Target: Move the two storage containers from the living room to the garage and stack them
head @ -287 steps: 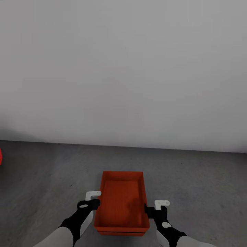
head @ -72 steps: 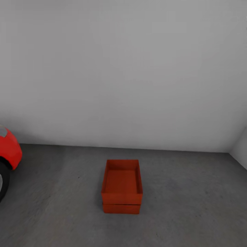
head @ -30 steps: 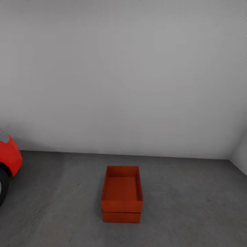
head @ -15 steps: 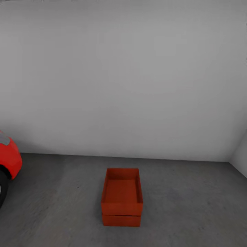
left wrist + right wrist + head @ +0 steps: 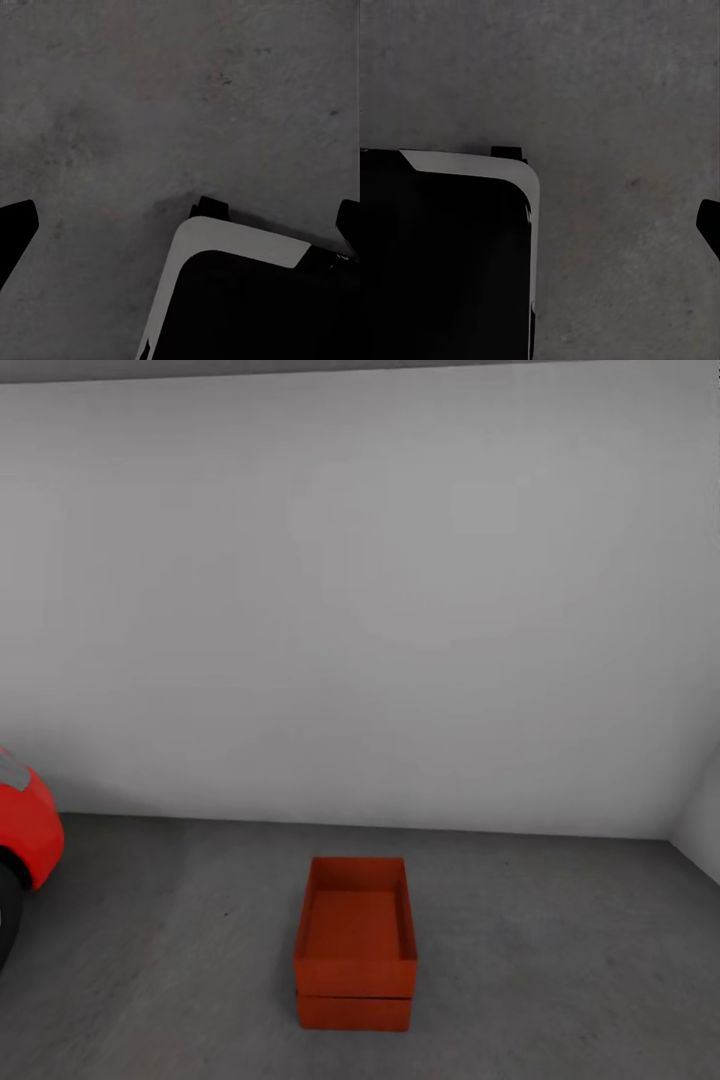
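I see the two containers (image 5: pixel 354 940) stacked on the garage floor (image 5: pixel 560 970), near the back wall (image 5: pixel 360 610), car (image 5: pixel 25 840) at left. Both wrist cameras face floor; each gripper's fingertips look spread apart, holding nothing.

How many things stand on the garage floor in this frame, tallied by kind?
Orange-red storage containers: 2, the upper container stacked on the lower container
Red car: 1, partly in view at the left edge
Total: 3
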### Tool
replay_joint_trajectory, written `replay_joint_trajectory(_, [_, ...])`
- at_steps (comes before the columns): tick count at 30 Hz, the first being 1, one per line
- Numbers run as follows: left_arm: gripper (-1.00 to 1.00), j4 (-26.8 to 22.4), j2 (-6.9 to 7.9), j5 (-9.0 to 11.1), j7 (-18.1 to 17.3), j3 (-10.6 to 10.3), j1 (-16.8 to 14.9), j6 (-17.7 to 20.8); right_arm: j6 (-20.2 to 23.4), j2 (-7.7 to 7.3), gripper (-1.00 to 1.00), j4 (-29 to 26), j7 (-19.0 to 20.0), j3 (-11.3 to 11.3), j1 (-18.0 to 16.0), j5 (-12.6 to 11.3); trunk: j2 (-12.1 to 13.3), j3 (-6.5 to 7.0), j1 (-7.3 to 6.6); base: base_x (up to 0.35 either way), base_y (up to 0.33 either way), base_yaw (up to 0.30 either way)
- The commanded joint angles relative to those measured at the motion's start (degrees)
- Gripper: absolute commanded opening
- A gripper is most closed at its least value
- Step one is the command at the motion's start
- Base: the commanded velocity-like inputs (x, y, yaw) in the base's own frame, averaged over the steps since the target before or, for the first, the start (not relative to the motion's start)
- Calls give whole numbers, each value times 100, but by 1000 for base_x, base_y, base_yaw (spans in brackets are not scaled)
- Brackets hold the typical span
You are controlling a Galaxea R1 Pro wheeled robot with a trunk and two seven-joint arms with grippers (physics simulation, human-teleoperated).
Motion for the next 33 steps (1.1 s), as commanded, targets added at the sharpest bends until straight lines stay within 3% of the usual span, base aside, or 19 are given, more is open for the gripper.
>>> replay_joint_trajectory(1, [100,5,-1,35,14,-40,-4,-15,-32,2,100,16,-2,48,-7,-42,-5,2,1,0,0,0])
replay_joint_trajectory(33, [100,1,-12,35,-37,-34,-4,-5,-6,-47,100,15,-2,-9,-7,-108,-5,300,1,0,0,0])
